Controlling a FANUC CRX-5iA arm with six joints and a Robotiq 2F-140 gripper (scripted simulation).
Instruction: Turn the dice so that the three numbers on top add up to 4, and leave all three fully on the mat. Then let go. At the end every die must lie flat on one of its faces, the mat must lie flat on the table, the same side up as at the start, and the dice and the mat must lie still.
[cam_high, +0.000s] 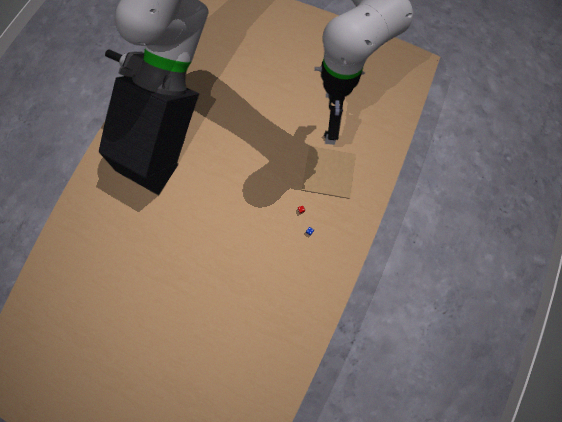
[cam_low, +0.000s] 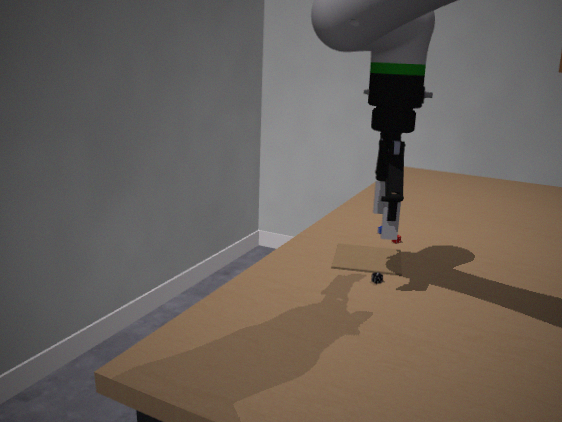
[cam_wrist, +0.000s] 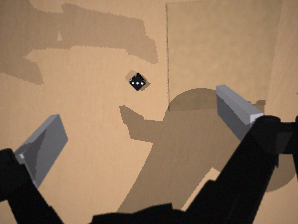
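Observation:
A black die (cam_low: 377, 278) (cam_wrist: 137, 82) lies on the table just off the mat's edge, with three white pips in a row on top in the wrist view; it is hidden in the top view. The thin tan mat (cam_high: 332, 175) (cam_low: 362, 255) (cam_wrist: 220, 45) lies flat and bears no die. A red die (cam_high: 301, 209) (cam_low: 397, 239) and a blue die (cam_high: 310, 231) (cam_low: 380, 230) lie on the table beyond the mat's opposite side; their top numbers are too small to read surely. My gripper (cam_high: 330, 139) (cam_low: 384, 225) (cam_wrist: 139, 113) is open and empty, above the table and mat area.
A second arm with a big black block-shaped tool (cam_high: 145, 132) stands over the left part of the wooden table (cam_high: 165, 300) (cam_low: 475, 370). Arm shadows cross the table and part of the mat. The table's long edge runs to the right of the mat in the top view.

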